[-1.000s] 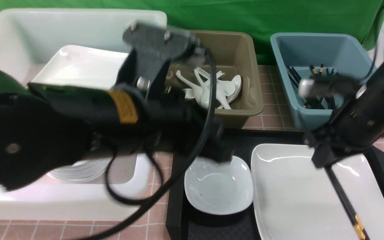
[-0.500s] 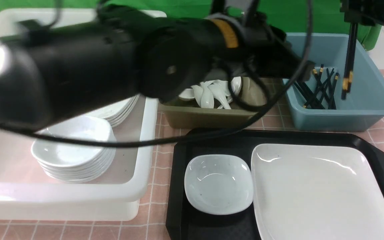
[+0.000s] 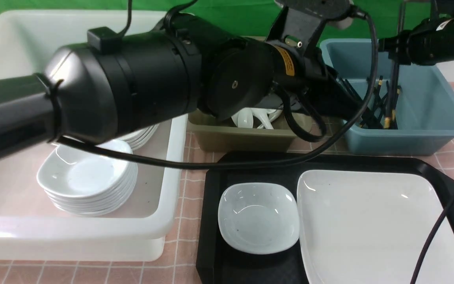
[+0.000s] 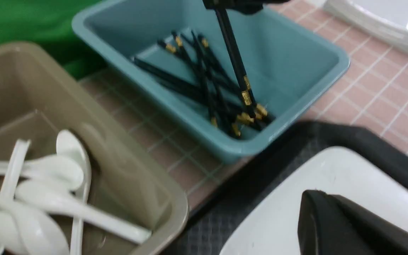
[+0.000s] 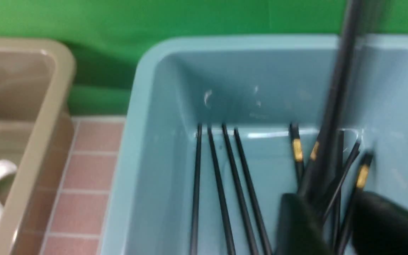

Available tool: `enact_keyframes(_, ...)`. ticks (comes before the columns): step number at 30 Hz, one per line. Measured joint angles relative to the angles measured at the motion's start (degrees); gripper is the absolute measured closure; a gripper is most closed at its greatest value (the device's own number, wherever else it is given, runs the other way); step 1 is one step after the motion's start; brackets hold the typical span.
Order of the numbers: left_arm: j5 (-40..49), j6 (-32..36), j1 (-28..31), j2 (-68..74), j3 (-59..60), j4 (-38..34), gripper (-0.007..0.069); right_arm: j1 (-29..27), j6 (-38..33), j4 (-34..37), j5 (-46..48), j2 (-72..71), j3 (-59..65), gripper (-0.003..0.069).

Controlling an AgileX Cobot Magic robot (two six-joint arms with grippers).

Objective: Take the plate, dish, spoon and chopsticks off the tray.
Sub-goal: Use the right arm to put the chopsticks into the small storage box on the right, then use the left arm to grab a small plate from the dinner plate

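Note:
The black tray (image 3: 210, 221) holds the small dish (image 3: 258, 219) and, to its right, the large white plate (image 3: 369, 228). My right gripper (image 3: 396, 49) hangs over the blue tub (image 3: 428, 134). Its fingers stand apart, open, and the black chopsticks (image 3: 395, 90) stand upright between them. In the left wrist view the chopsticks' (image 4: 234, 53) gold-banded ends reach the pile on the tub floor. My left gripper (image 4: 310, 194) is shut and empty above the plate's (image 4: 278, 212) far corner. White spoons (image 4: 48, 198) lie in the olive tub (image 4: 136, 170).
A big white tub (image 3: 164, 221) on the left holds a stack of small dishes (image 3: 87, 177) and plates behind. My left arm (image 3: 152, 79) reaches across the olive tub. A black cable (image 3: 443, 213) hangs over the tray's right side. Green cloth backs the table.
My right gripper carried the chopsticks from the plate up to the blue tub, lowered them in, and its fingers parted. My left arm swung from the dish towards the tubs.

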Motion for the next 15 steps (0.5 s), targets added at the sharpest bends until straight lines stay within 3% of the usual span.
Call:
enact_keyframes(3, 6.61, 0.00, 0.85, -0.34, -0.43, 0.00, 0.0628, -0.12, 0.06, 0.00, 5.35, -1.64, -0.18, 0.0204)
enact_keyframes(6, 13.77, 0.00, 1.61, -0.76, -1.95, 0.00, 0.0628, -0.34, 0.00, 0.00, 13.15, -4.83, -0.71, 0.0195)
enact_keyframes(8, 24.57, 0.00, 2.70, -1.18, -4.97, 0.00, 0.0628, -0.47, -1.50, -0.08, 24.11, -11.13, -1.26, 0.0292)
enact_keyframes(12, 38.88, 0.71, 4.66, -1.03, -9.56, -1.30, 0.0627, -0.47, -3.73, 1.50, 39.33, -22.79, -1.29, 0.0579)
enact_keyframes(15, 43.88, 4.48, 5.68, -0.20, -11.66, -3.83, 0.0627, -0.47, -6.74, 5.07, 44.03, -30.98, 1.69, 0.0629)
